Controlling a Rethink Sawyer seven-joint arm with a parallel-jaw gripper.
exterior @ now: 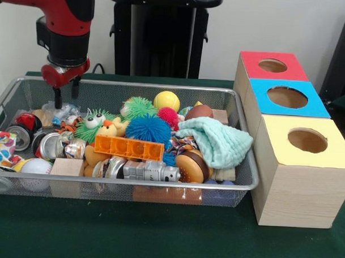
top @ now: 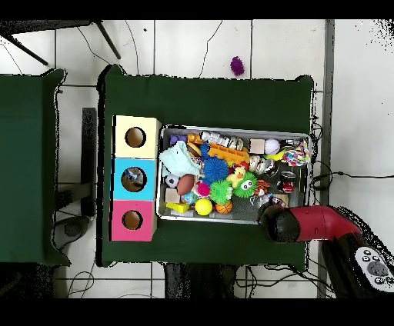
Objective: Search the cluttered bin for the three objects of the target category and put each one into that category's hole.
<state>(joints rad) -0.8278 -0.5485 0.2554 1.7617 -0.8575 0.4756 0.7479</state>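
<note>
The silver wire-mesh bin (exterior: 134,84) sits on the green table, packed with toys; it also shows in the overhead view (top: 235,129). My gripper (exterior: 66,96) hangs over the bin's far left corner, fingers apart and empty, just above crushed cans (exterior: 53,144) and wrappers. Three wooden boxes stand to the right of the bin, each with a round hole: red top (exterior: 273,65), blue top (exterior: 287,97), yellow top (exterior: 307,140). In the overhead view my red arm (top: 308,224) covers the gripper.
In the bin lie a blue spiky ball (exterior: 148,128), green spiky ball (exterior: 140,107), yellow ball (exterior: 166,100), orange block (exterior: 129,147), mint cloth (exterior: 214,140), burger toy (exterior: 192,166), baseball (exterior: 36,167) and wooden block (exterior: 66,166). A purple ball (top: 237,65) lies on the floor.
</note>
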